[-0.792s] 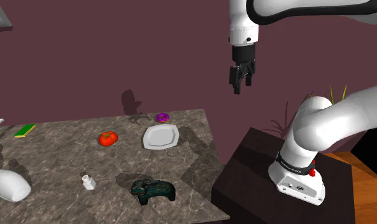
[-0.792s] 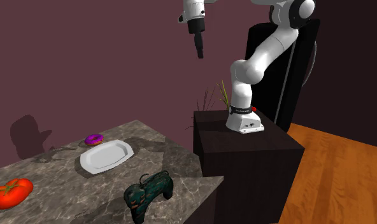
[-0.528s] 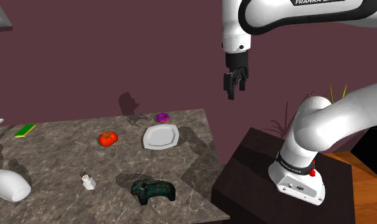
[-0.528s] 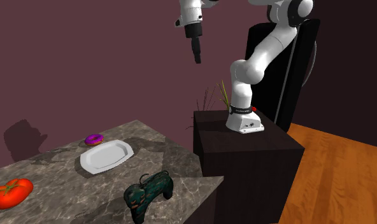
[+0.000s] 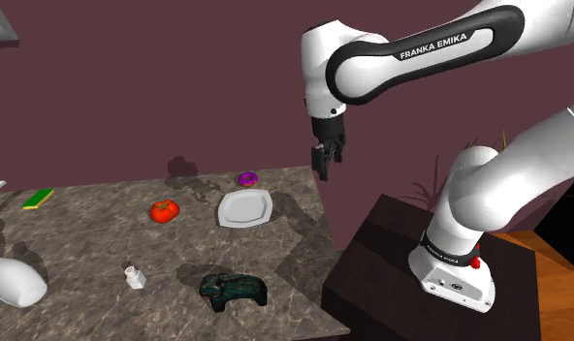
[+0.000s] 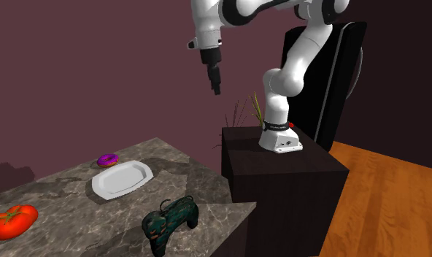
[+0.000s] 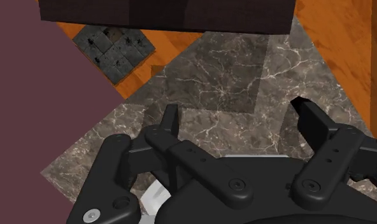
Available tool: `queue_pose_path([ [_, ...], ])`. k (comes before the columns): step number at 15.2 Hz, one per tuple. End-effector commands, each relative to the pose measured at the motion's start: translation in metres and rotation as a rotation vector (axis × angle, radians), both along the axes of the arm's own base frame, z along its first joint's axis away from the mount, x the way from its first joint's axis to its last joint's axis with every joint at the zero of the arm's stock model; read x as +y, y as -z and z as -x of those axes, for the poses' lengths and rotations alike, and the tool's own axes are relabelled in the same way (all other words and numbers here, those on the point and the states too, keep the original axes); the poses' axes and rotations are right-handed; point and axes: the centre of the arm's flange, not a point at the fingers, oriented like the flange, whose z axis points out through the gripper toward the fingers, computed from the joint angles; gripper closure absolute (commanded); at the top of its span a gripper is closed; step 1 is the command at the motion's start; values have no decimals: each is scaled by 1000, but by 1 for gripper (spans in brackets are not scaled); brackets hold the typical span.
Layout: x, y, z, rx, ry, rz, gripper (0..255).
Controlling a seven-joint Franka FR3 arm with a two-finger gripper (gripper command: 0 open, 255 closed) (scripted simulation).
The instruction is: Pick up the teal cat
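Shoulder view, L to R: white bottle (image 5: 12,281) lying at the bench (image 5: 91,242) left edge. Flat green-yellow item (image 5: 39,199) at far left, near the wall. Small white shaker (image 5: 134,278) toward the front. Red tomato (image 5: 164,210) mid-bench. Teal cat (image 5: 233,290), dark teal, near the bench's front edge, apart from all other items; shaker is its nearest neighbour. White plate (image 5: 244,207) further back, purple donut (image 5: 247,179) just behind it by the wall. Pincer (image 5: 325,167) hangs in the air over the bench's far right corner, pointing down, well above and well apart from the cat. Dark stand (image 5: 382,252) at lower right, carrying the arm base.

Second exterior view, L to R: tomato (image 6: 12,220), donut (image 6: 107,159), plate (image 6: 122,179), cat (image 6: 171,217) upright on its legs near the bench corner, pincer (image 6: 215,86) high above, stand (image 6: 280,171), wood floor (image 6: 386,201).

Wrist view: pincer (image 7: 238,118) wide, fingers (image 7: 170,121) apart, nothing between them; marbled bench surface (image 7: 219,83) beneath.
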Motion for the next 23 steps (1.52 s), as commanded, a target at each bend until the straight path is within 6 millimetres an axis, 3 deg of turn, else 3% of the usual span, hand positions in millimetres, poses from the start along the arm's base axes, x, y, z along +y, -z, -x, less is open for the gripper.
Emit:
queue_pose_path([
  [1,19,16,-12,-9,-38,9,0],
  [12,118,116,-61,-50,-241,61,0],
  [23,220,220,-93,-90,-443,113,0],
])
